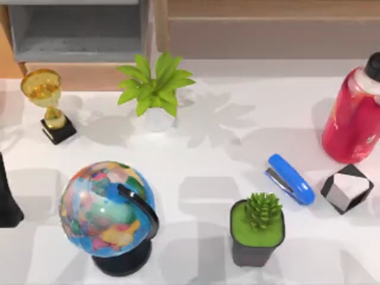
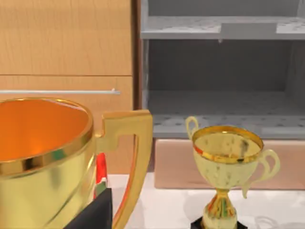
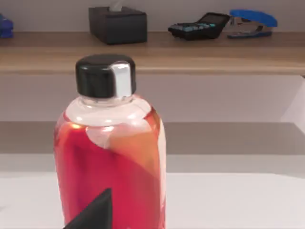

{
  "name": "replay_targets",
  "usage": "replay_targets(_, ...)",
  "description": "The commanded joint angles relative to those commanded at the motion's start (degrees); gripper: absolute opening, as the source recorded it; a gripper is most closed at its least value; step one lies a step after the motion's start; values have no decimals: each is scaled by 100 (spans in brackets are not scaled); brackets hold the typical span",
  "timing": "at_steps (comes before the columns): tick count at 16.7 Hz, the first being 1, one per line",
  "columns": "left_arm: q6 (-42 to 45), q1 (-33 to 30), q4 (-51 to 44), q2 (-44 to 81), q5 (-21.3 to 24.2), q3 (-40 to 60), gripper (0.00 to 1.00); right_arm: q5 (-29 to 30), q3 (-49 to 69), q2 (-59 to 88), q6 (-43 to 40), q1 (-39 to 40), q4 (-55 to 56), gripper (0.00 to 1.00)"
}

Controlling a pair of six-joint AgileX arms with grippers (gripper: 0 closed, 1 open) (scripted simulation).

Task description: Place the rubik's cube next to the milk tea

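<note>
Cube set down beside bottle.
Small black-edged white-and-grey rubik's cube (image 1: 347, 188) stands just beside tall translucent red milk tea bottle (image 1: 354, 122), black-capped; blue stapler (image 1: 290, 179) nearby. Finger states: cannot tell.

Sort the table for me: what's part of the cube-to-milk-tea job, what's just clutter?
Job items:
rubik's cube, near the right edge
milk tea, right side, just behind the cube

Clutter:
blue stapler
potted succulent
globe
leafy plant
gold trophy
</note>
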Motion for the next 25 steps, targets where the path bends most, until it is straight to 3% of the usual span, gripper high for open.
replay_targets(7, 0, 0, 0, 0, 0, 0, 100, -174, 838, 832, 13, -200, 127, 100)
replay_targets(25, 0, 0, 0, 0, 0, 0, 100, -1165, 7616, 8533, 95, -1378, 667, 100)
